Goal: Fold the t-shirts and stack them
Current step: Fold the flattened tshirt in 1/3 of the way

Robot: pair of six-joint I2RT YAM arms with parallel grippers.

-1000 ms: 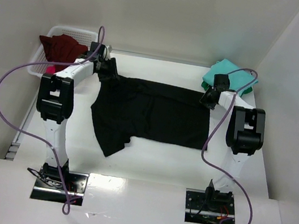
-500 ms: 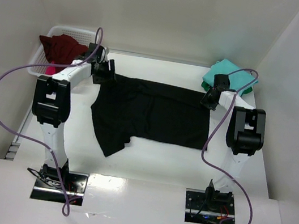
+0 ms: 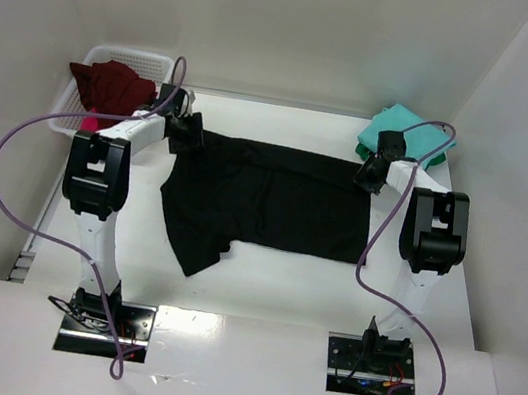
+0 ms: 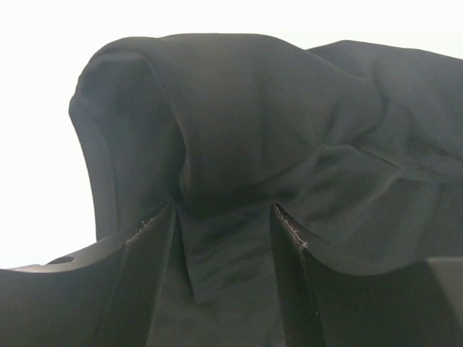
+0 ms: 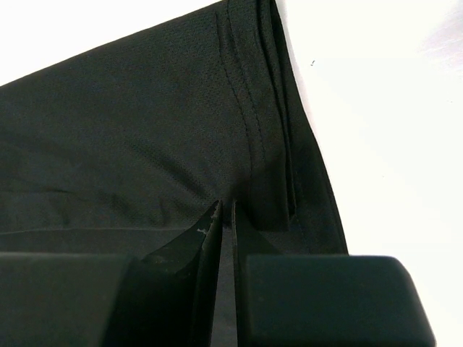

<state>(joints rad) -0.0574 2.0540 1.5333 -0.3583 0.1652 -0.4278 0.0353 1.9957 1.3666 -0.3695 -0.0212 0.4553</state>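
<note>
A large black t-shirt [image 3: 263, 203] lies spread across the table, with a sleeve trailing toward the near left. My left gripper [image 3: 186, 132] is at its far left corner. In the left wrist view its jaws [image 4: 224, 217] stand apart, with a humped fold of the black cloth [image 4: 253, 108] between and beyond them. My right gripper [image 3: 370, 172] is at the far right corner. In the right wrist view it [image 5: 226, 210] is shut on the hemmed edge of the black shirt [image 5: 130, 123]. A folded teal t-shirt [image 3: 402, 129] lies at the far right.
A white lattice basket [image 3: 90, 57] at the far left holds a maroon shirt [image 3: 110, 86] and a bit of pink cloth [image 3: 87, 122]. White walls close in the table on the left, right and back. Purple cables loop off both arms.
</note>
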